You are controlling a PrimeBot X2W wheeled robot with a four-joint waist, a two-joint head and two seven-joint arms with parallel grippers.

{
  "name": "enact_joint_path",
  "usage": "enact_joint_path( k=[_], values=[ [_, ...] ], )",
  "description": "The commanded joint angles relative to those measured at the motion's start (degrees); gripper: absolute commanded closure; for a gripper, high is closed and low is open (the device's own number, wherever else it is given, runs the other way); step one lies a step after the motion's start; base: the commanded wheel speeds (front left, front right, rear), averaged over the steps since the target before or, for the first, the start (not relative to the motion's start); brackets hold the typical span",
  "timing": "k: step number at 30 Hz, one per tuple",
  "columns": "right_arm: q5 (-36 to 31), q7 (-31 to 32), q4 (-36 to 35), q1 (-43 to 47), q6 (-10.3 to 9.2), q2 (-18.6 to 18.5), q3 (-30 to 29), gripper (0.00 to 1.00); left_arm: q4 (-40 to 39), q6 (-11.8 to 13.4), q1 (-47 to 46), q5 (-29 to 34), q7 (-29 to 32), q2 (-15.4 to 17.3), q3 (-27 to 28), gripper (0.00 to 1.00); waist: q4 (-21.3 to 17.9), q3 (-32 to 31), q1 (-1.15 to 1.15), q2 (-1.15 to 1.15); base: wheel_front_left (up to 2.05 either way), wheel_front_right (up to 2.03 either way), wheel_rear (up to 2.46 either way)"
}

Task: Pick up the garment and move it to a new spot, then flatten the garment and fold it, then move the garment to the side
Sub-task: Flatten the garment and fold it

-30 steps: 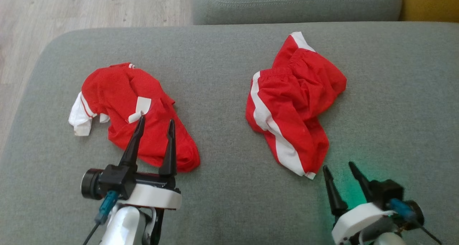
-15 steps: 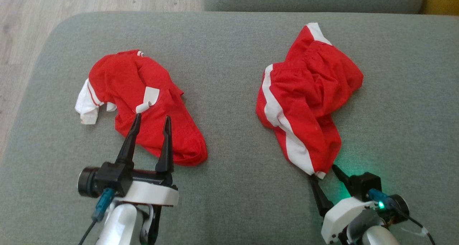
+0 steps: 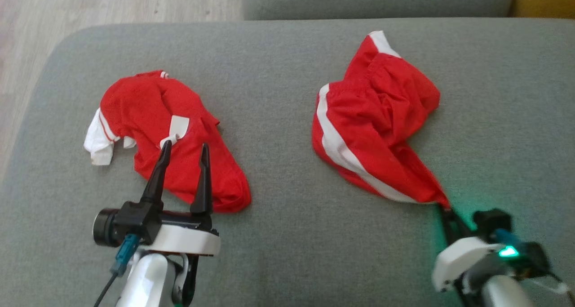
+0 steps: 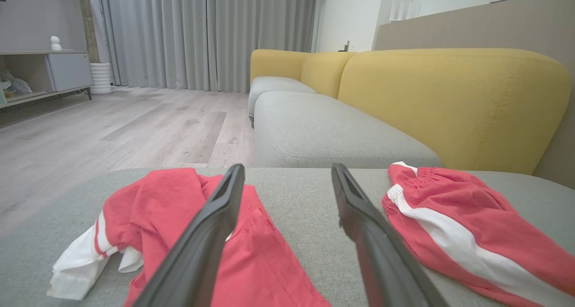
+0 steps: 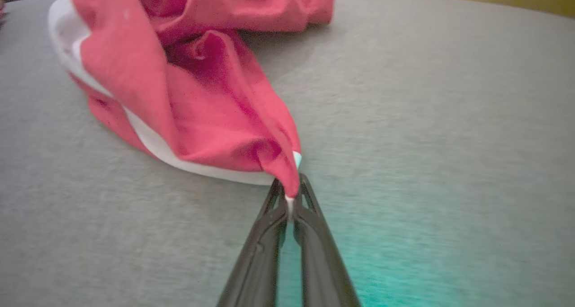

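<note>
Red shorts with a white side stripe lie crumpled on the right of the grey cushion. My right gripper is shut on their near corner, and the cloth stretches toward it. A red shirt with white sleeve trim lies crumpled on the left. My left gripper hovers open over the shirt's near part, nothing between its fingers.
The wooden floor drops off beyond the cushion's left and far-left edges. A second grey cushion lies behind, with a yellow backrest to the right. Bare cushion separates the two garments.
My right gripper has closed on the shorts' near corner and pulled it rightward, stretching the cloth. The left gripper has stayed over the shirt. The camera shifted slightly.
</note>
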Motion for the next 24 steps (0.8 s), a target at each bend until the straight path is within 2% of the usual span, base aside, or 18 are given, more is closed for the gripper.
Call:
enact_joint_path(
  k=[1, 15, 16, 17, 21, 24],
  values=[
    [-1.5, -0.3, -2.1, -2.4, 0.39, -0.4, -1.2, 1.0, -1.7, 0.0, -1.8, 0.3, -0.5, 0.1, 2.0, 0.0, -0.6, -0.6, 0.0, 0.0, 0.0, 0.0, 0.0],
    [-13.1, 4.7, -6.2, -5.9, 0.39, -4.5, -25.9, 1.0, -1.7, 0.3, -1.3, -0.3, -0.5, 0.1, 0.4, 0.0, -0.4, -1.7, 0.0, 0.0, 0.0, 0.0, 0.0],
    [-14.1, 4.5, -6.3, -6.1, 0.39, -4.3, -27.1, 0.13, -1.7, 0.3, -1.3, -0.4, -0.5, 0.1, 0.3, 0.0, -0.3, -1.7, 0.0, 0.0, 0.0, 0.0, 0.0],
    [-14.8, 4.2, -6.6, -6.4, 0.39, -3.8, -28.3, 0.0, -1.7, 0.3, -1.2, -0.4, -0.5, 0.1, 0.3, 0.0, -0.1, -1.8, 0.0, 0.0, 0.0, 0.0, 0.0],
    [-16.0, 1.5, -8.3, -7.0, 0.39, -1.6, -28.8, 0.0, -1.7, 0.2, -1.0, -0.3, -0.5, 0.1, 0.5, 0.0, 0.2, -1.8, 0.0, 0.0, 0.0, 0.0, 0.0],
    [-14.8, -3.2, -10.1, -7.2, 0.39, -0.7, -26.8, 0.0, -1.6, 0.2, -1.1, -0.1, -0.5, 0.1, 0.6, 0.0, 0.3, -1.9, 0.0, 0.0, 0.0, 0.0, 0.0]
  ],
)
